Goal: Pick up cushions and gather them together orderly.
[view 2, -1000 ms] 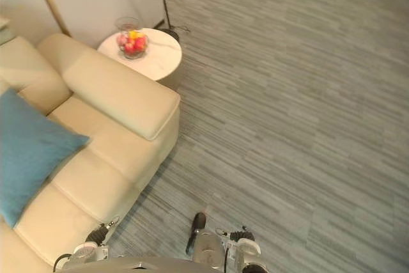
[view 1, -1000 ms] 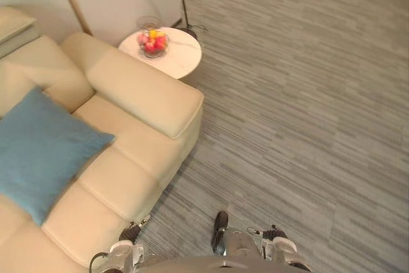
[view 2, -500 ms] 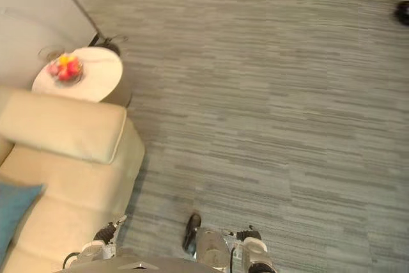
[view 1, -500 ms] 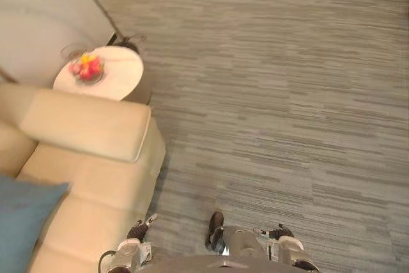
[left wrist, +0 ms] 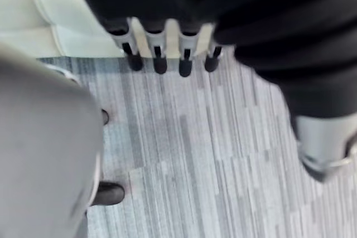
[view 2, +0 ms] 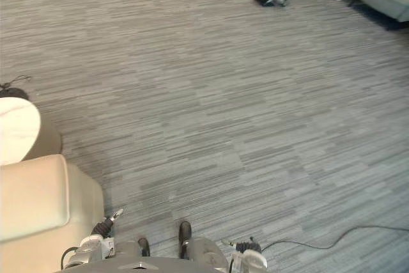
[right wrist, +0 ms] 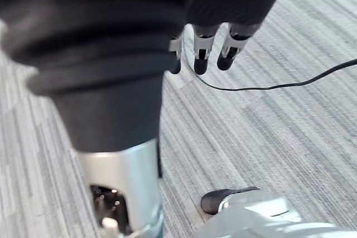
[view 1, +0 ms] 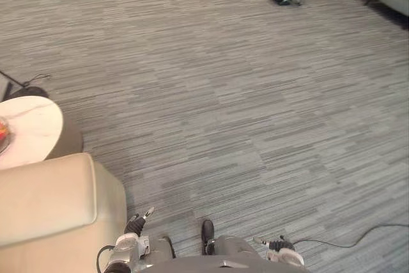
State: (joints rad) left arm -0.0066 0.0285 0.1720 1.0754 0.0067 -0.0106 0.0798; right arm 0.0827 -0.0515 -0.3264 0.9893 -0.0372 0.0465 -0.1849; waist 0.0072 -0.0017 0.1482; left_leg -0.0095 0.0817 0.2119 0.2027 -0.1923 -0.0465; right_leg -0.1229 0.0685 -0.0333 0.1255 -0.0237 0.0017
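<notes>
Both hands hang empty with straight, relaxed fingers: the left hand [left wrist: 160,59] just beside the cream leather sofa armrest [view 1: 45,202], the right hand [right wrist: 201,57] above the grey striped carpet [view 1: 243,94]. Where the cushions lie, I cannot tell. A careless turn could knock the left hand against this armrest or the round white marble side table [view 1: 25,129].

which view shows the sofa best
Left eye view: the cream sofa shows widest, beside the side table. Right eye view cuts it narrower; left wrist view catches a cream seamed patch; right wrist view faces carpet.
</notes>
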